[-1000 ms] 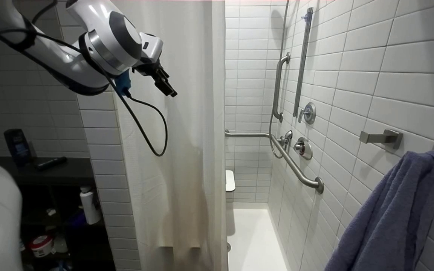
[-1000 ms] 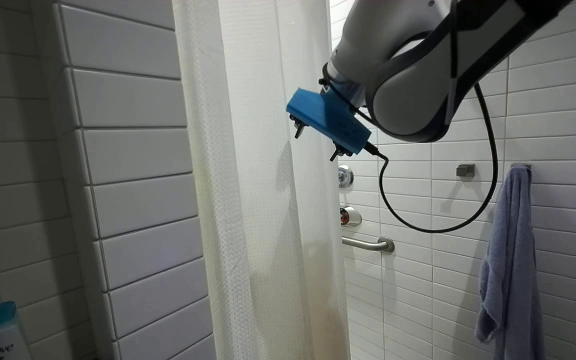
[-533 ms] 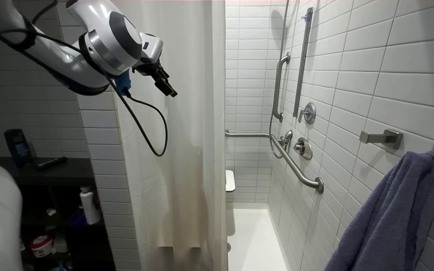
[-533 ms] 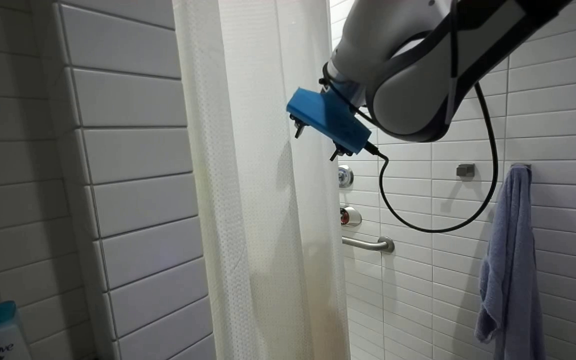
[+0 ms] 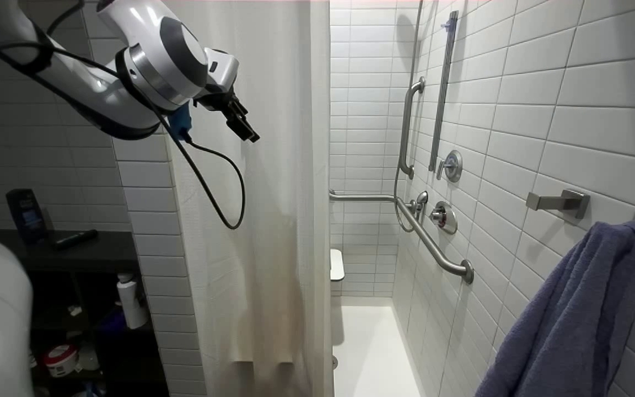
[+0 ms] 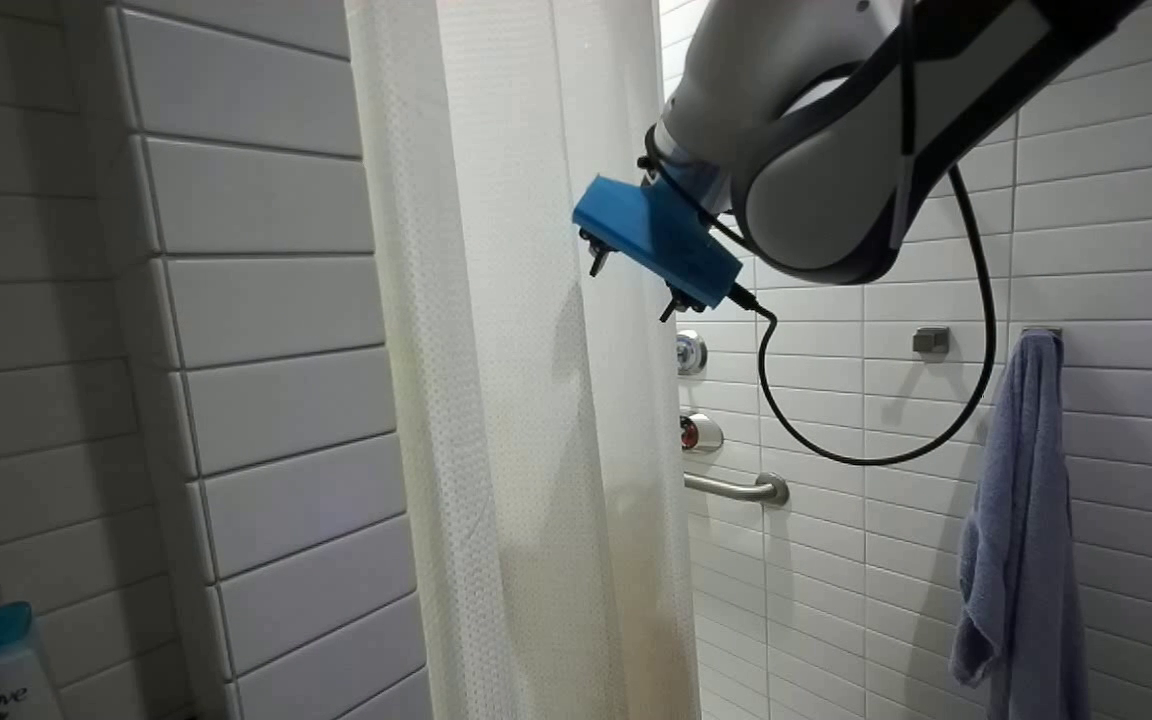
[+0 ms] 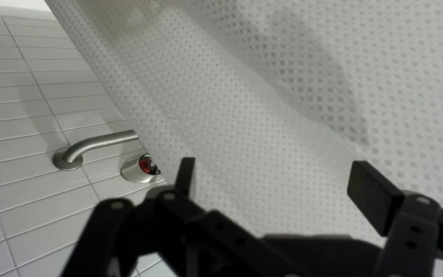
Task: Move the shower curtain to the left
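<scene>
Shower curtain (image 5: 273, 182), hanging between a tiled pillar (image 5: 157, 242) and the uncovered part of the shower (image 5: 364, 132), with a gripper (image 7: 273, 171) poised slantwise before its outer face. The support overhead is out of my sight; the straight vertical folds suggest a sheet hung loosely enough to slide. In both exterior views the pillar stands at the left, so the free edge (image 5: 317, 220) at the right is the part that must presumably travel. The jaws are spread wide and grasp nothing that I can see, a posture suited to catching or sweeping a fold; whether a finger (image 7: 375, 194) touches the curtain I cannot tell. Because the curtain is spread out, not bunched against the pillar, the leftward move seems to me not yet made. A slack cable (image 6: 871, 463) loops below the arm (image 6: 816, 190), probably to let it turn freely, and might snag the curtain. The towel (image 5: 576, 311) hangs on the tiled wall (image 5: 598, 127), well apart from the gripper, presumably within a bather's reach.
</scene>
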Robot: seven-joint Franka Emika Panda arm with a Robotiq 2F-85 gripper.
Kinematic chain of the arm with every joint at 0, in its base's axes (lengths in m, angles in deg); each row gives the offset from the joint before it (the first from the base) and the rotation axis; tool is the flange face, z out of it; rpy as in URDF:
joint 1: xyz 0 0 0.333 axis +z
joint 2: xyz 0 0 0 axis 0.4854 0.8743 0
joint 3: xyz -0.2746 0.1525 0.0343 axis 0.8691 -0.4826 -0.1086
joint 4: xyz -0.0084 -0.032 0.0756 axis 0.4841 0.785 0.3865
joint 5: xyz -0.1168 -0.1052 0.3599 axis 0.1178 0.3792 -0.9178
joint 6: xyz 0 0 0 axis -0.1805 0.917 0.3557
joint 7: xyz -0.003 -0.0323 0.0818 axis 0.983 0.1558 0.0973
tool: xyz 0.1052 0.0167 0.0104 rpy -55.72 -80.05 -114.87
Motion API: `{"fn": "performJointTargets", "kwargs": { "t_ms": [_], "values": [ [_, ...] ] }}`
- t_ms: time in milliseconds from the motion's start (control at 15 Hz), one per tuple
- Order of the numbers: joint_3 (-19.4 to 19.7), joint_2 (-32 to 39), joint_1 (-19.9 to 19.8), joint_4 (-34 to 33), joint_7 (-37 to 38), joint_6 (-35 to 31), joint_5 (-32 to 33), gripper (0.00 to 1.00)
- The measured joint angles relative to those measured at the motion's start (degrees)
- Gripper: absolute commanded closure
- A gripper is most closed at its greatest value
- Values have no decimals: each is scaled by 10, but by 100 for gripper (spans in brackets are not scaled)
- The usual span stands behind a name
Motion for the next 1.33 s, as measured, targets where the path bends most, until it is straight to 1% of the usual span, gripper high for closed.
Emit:
{"fn": "performJointTargets", "kwargs": {
  "t_ms": [1067, 1200, 1333],
  "values": [
    [0, 0, 0, 0, 0, 0, 0, 0],
    [7, 0, 0, 2, -2, -6, 0, 0],
    [32, -2, 0, 14, -2, -29, -1, 0]
  ]
}}
